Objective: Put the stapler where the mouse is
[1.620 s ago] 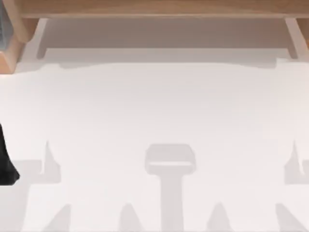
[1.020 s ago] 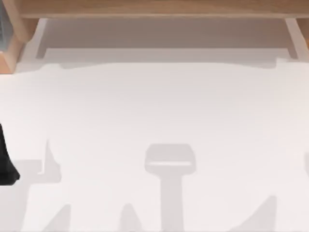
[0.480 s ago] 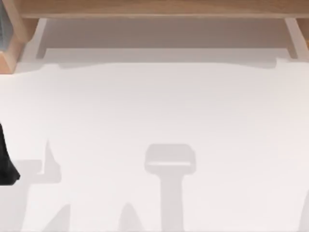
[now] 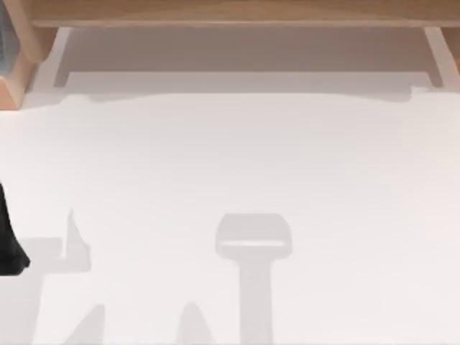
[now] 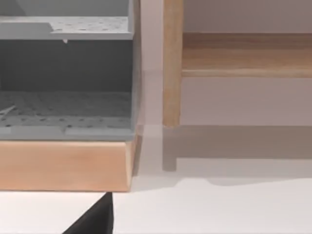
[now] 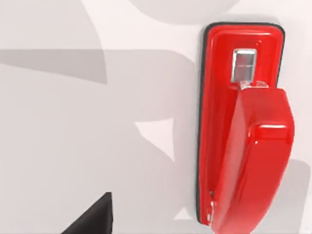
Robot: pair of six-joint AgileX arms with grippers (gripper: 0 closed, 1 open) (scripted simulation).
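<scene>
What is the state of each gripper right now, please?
Left gripper: parked at the table's left edge; state cannot be told.
Right gripper: above the red stapler; state cannot be told.

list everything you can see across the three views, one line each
stapler: one, glossy red with a black base edge, lying flat on the white table in the right wrist view
table: one, white, crossed by grey shadows
wooden shelf frame: one, light wood, along the table's far edge
grey cabinet: one, grey with perforated shelves, on a wooden base at the far left
left arm: one, black, at the table's left edge in the top view
right gripper: one, a black tip showing, over the table near the stapler
</scene>
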